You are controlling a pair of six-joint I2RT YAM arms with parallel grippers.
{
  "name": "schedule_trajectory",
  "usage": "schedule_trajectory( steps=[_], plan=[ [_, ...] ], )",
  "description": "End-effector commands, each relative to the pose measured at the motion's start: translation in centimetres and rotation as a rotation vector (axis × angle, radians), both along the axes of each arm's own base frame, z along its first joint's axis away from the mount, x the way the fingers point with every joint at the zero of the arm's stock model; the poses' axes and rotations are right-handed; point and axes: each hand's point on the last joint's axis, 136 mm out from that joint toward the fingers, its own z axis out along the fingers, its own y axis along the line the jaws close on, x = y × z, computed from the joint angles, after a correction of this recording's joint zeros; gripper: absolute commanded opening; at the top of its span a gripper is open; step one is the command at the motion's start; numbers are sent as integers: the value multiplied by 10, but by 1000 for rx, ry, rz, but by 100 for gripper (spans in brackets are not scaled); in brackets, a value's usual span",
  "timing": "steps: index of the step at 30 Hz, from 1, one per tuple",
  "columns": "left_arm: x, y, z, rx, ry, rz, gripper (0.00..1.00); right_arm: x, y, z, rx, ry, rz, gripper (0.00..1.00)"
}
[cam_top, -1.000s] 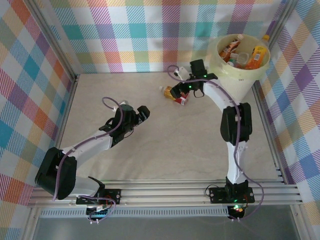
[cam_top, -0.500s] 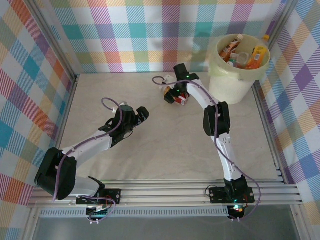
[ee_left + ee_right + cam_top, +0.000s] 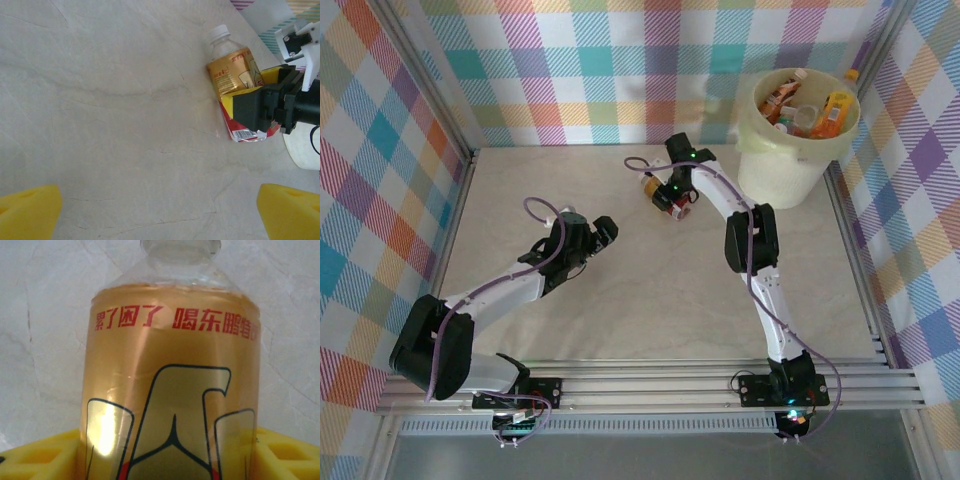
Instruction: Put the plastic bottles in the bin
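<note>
A plastic bottle (image 3: 658, 188) with a gold and red label and a white cap lies on its side at the back middle of the table. My right gripper (image 3: 673, 193) is shut on it: in the right wrist view the bottle (image 3: 170, 375) sits between both yellow pads (image 3: 40, 455) of that gripper (image 3: 167, 460). The left wrist view shows the same bottle (image 3: 231, 64) with the right gripper's fingers (image 3: 245, 107) straddling it. My left gripper (image 3: 605, 232) hovers open over bare table left of centre, its gap (image 3: 160, 215) empty. The cream bin (image 3: 775, 160) stands at the back right.
Several bottles (image 3: 835, 110) lie inside the bin. An orange cap (image 3: 853, 73) pokes out behind the bin's rim. Checked walls and metal rails close off the table on three sides. The bin wall (image 3: 305, 150) is just right of the held bottle.
The right gripper came down from above onto the lying bottle, and its jaws closed on it. The left arm barely moved.
</note>
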Motion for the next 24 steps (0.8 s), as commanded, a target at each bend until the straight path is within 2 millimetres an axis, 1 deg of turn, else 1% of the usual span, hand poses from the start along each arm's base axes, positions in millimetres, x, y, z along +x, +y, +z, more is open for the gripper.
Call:
schedule_trajectory(
  steps=[1,4,7,10,13,16,19,21,24],
  plan=[
    [-3,-1,2,-20,1,-12,100,1,-1,36,36,-61,-67,58],
    [-3,-7,5,-37,-14,-38,100,-2,-1,61,76,-115,-83,52],
    [0,-16,15,-69,-49,-80,100,-10,-5,88,116,-178,-89,47],
    [2,-26,26,-101,-88,-121,100,-18,-9,120,158,-254,-99,45],
    [3,-35,36,-124,-122,-158,100,-28,-15,162,210,-339,-111,43],
    [2,-45,47,-148,-162,-202,100,-37,-23,208,269,-427,-129,41],
    [1,-55,56,-176,-195,-243,100,-42,-37,257,342,-520,-166,41],
    [-1,-62,61,-188,-215,-273,100,-42,-53,291,401,-580,-209,40],
    [-4,-71,67,-191,-234,-310,100,-42,-79,334,494,-631,-277,41]
  ],
)
